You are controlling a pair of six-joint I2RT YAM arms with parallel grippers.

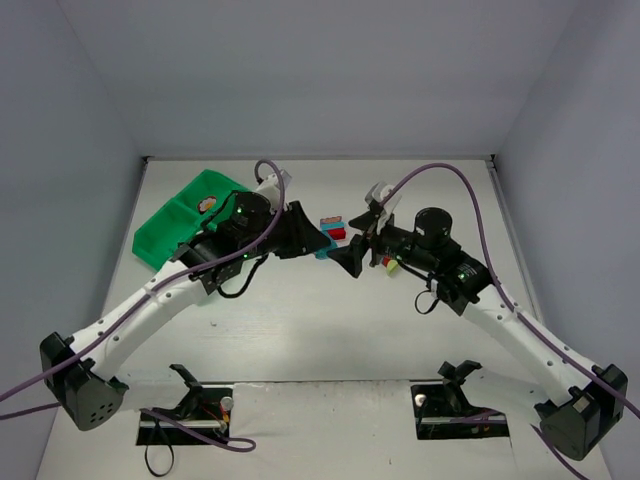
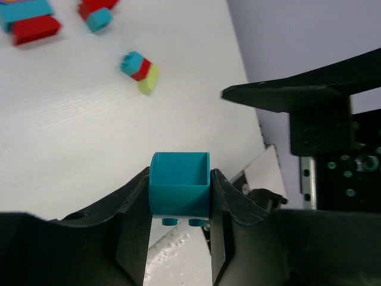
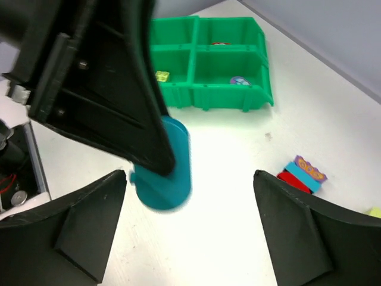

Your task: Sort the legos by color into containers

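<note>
Mid-table, right of the bright green four-compartment plastic tray (image 3: 205, 96), the left gripper (image 2: 180, 180) pinches a teal plastic lego brick (image 2: 178, 193), long axis across the fingers, studs toward the wrist, hollow end outward. The right gripper (image 3: 190, 177) gapes wide just beside it.

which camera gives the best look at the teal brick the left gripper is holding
The left wrist view: the teal brick sits centred between the fingers of the left gripper, studs visible. The right wrist view shows it blurred and partly hidden behind that gripper; the top view shows only a teal sliver.
</note>
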